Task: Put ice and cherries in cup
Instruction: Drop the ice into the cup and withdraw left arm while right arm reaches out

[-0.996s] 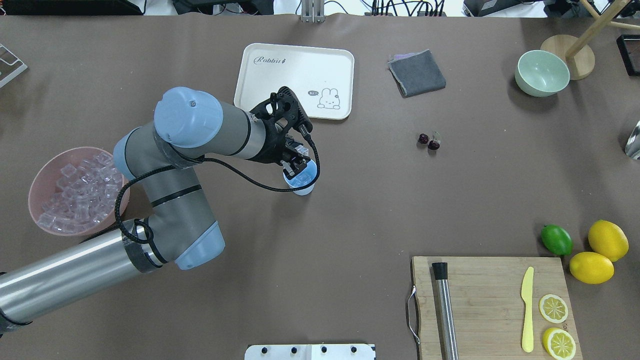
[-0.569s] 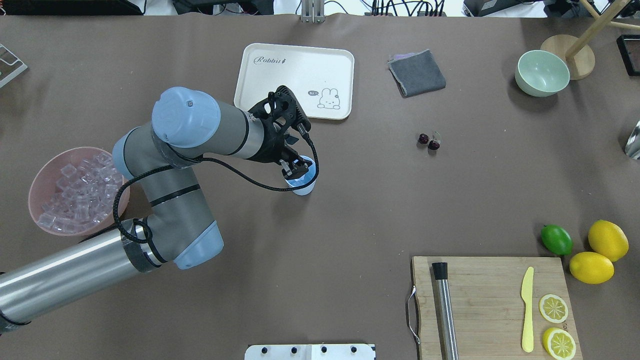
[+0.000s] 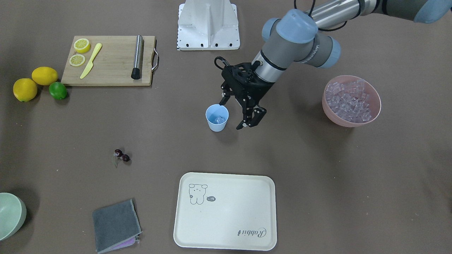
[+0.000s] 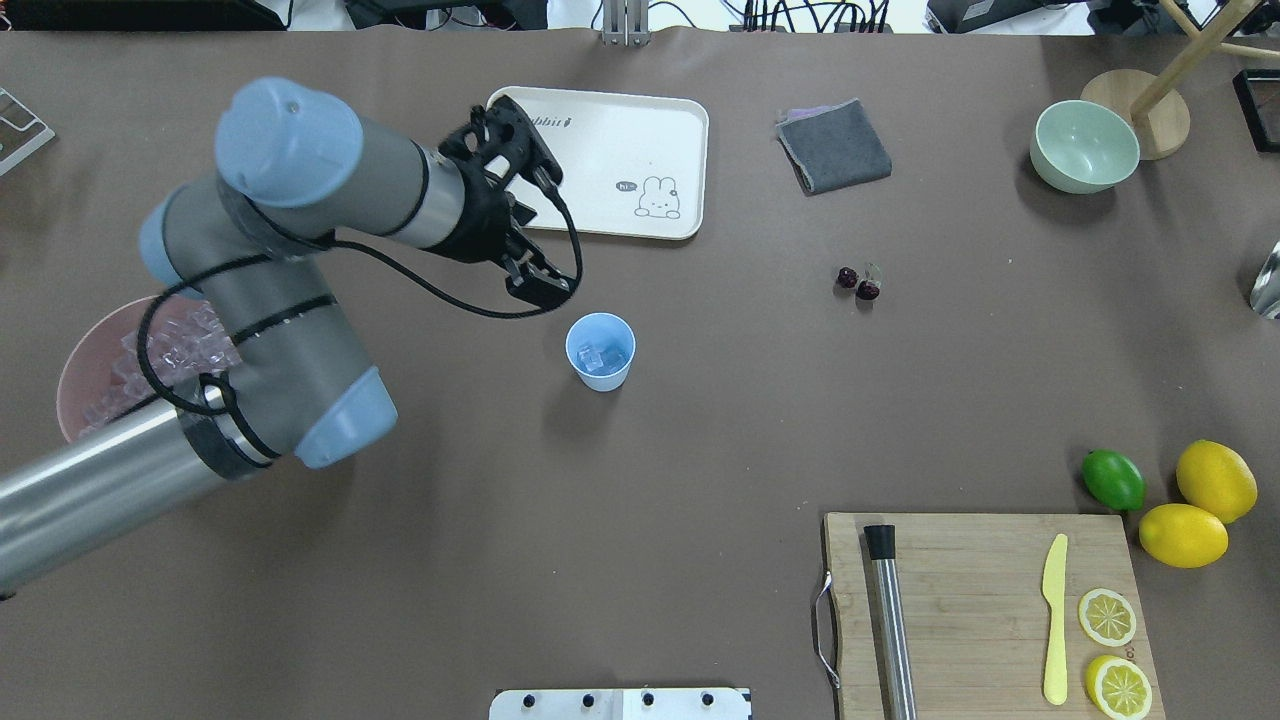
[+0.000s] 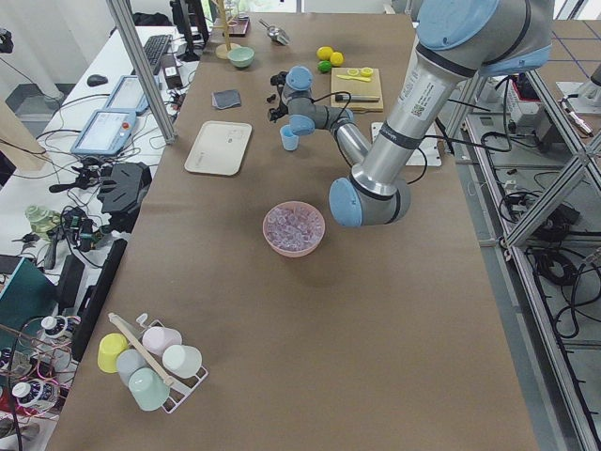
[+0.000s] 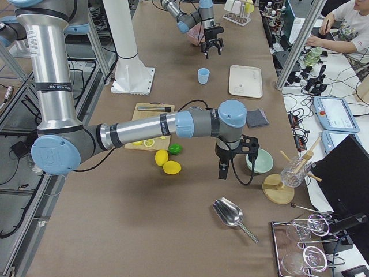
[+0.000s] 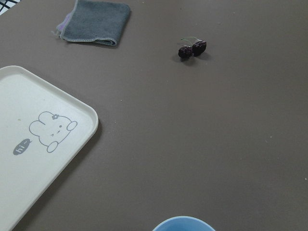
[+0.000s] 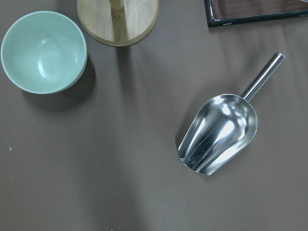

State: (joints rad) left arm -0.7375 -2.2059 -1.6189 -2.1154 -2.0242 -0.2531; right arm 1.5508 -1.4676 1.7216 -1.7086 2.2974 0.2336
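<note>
**Some ice in the cup, cherries out on the table**

Cup (image 3: 216,127): upright on the bare table, about mid-table. We count a few cubes of ice (image 3: 219,119) lying in its bottom. Far more ice is heaped in the pink bowl (image 3: 348,121), well apart on the robot's left.

Left gripper (image 3: 251,120): hangs off the table just beside the cup, on the bowl side, not touching it. We see its fingers spread with nothing between them. From overhead it sits between the cup and the tray (image 4: 620,140), and its arm covers part of the bowl.

Cherries (image 3: 122,156): on the table, well apart from the cup, toward the robot's right and a little farther out from its base. They are two dark fruits touching each other, with a pale stem beside them. The left wrist camera shows them beyond the cup's rim, with the grey cloth (image 7: 96,24) farther off and the tray corner to one side.

Right gripper (image 6: 222,171): we find it only in the side view, hanging above the table near the green bowl (image 8: 43,53). Its fingers are apart. Its wrist camera looks down on the green bowl and on a metal scoop (image 8: 219,134), which lie apart from each other.
</note>
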